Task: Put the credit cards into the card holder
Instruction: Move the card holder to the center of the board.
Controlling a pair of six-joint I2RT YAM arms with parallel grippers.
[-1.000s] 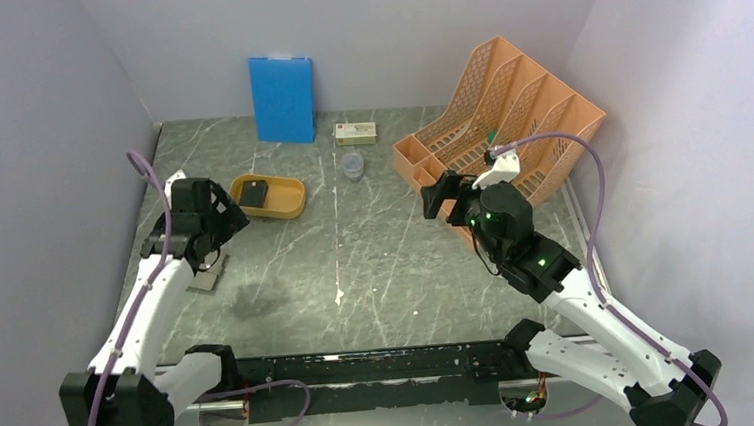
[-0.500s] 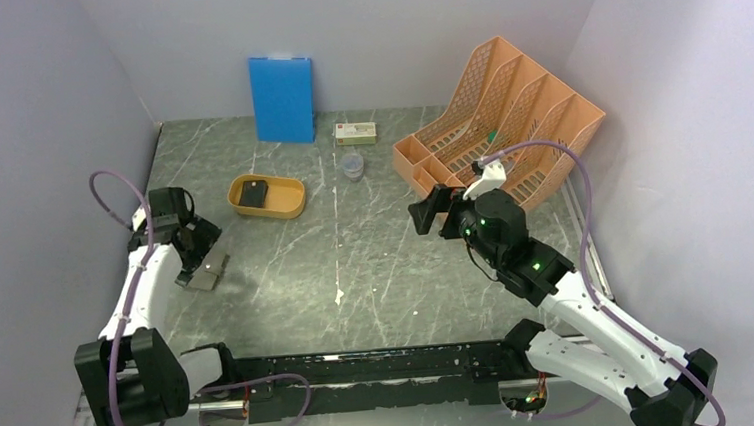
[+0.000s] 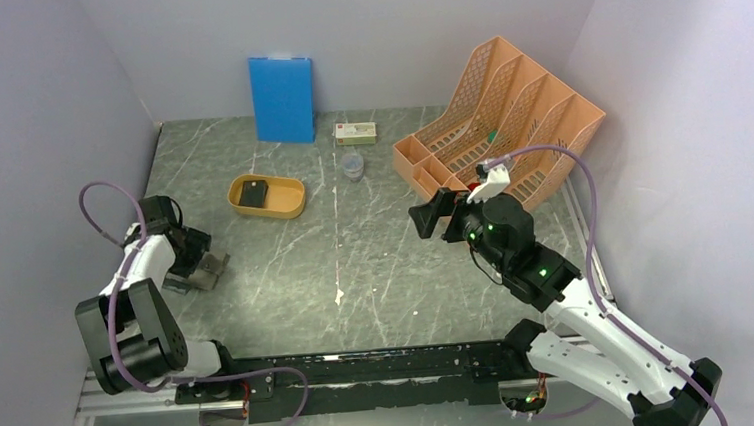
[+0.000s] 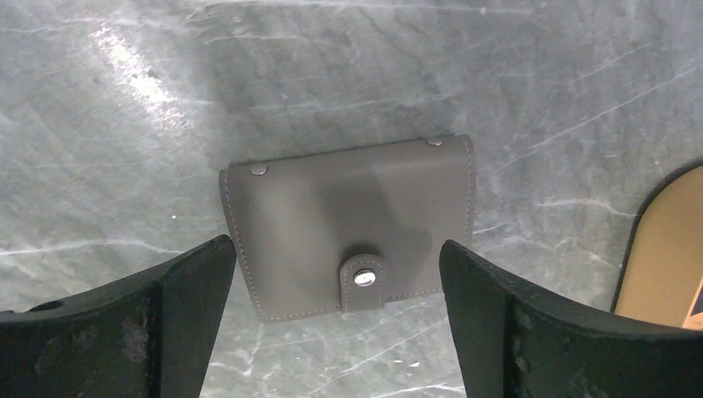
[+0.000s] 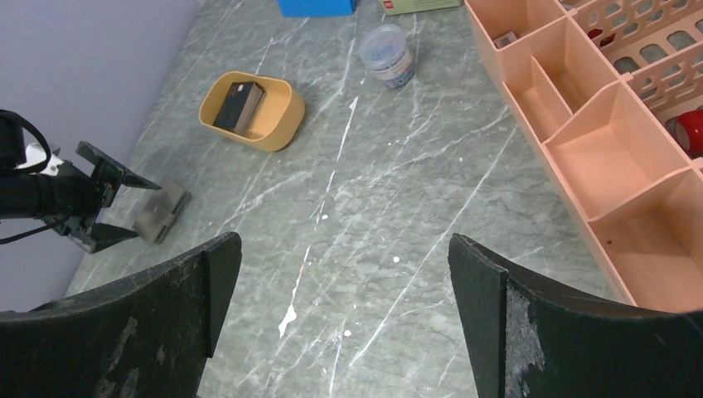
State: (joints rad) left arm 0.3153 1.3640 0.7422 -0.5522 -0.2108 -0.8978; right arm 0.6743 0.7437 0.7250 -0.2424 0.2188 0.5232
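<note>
**Back over the card holder (image 4: 348, 217)**

Swung away from the mustard tray (image 3: 295, 201), my left gripper (image 4: 336, 245) hangs wide open and empty astride the closed card holder. The credit cards (image 3: 253, 193) lie in the tray, left of its centre. My right gripper (image 3: 425, 217) gapes empty. I should pop the snap stud (image 4: 361, 279) first, pinning the back.

Grey marble desk (image 3: 377, 273), white veins, small white specks. Plain pale lilac left wall (image 3: 26, 117), far wall (image 3: 390, 32), right wall (image 3: 706, 100). Soft even light.
</note>
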